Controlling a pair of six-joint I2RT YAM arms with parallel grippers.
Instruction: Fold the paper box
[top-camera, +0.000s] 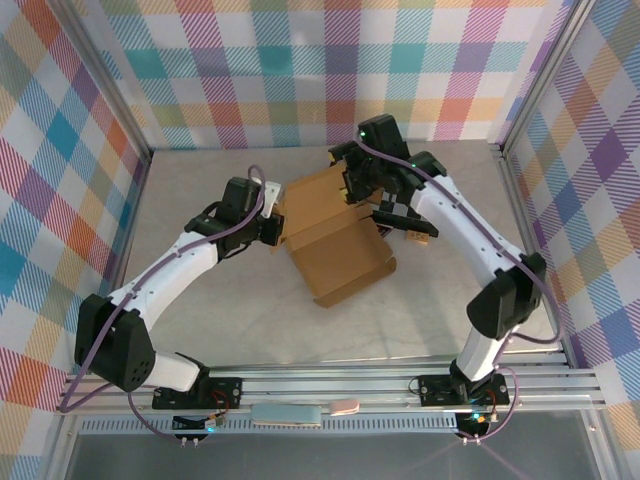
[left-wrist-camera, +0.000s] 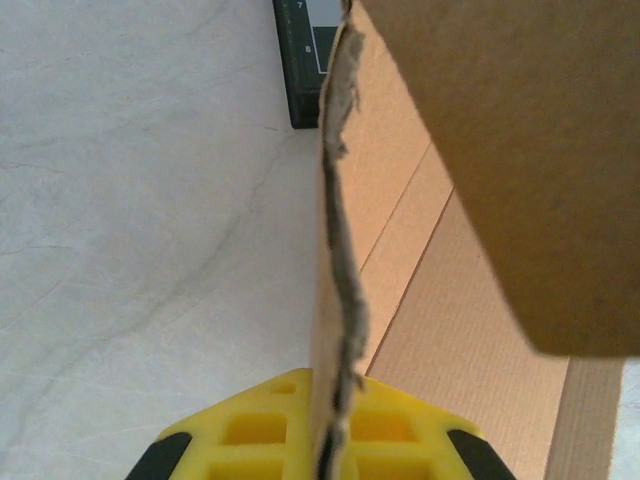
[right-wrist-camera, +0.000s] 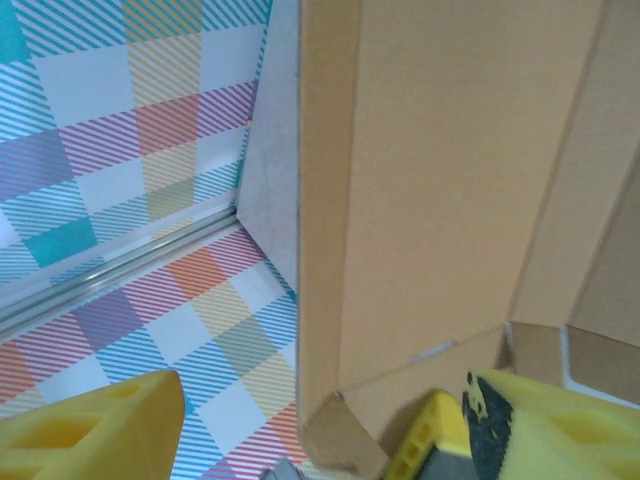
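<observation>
The top external camera looks down from above and behind the arm bases (top-camera: 185, 385). It faces the checked back wall (top-camera: 300, 70) from far enough off to take in the whole table (top-camera: 200, 320). The left wrist camera sits just behind the left jaws and looks along them, very close to a torn edge of the paper box (left-wrist-camera: 480, 150), with table beyond. The right wrist camera looks past the right jaws, close against a box panel, toward a checked wall (right-wrist-camera: 150, 150). All three views share the paper box.

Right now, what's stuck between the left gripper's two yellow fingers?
A thin flap of the paper box, edge-on, pinched between the left gripper's fingers. The left wrist view shows it.
</observation>
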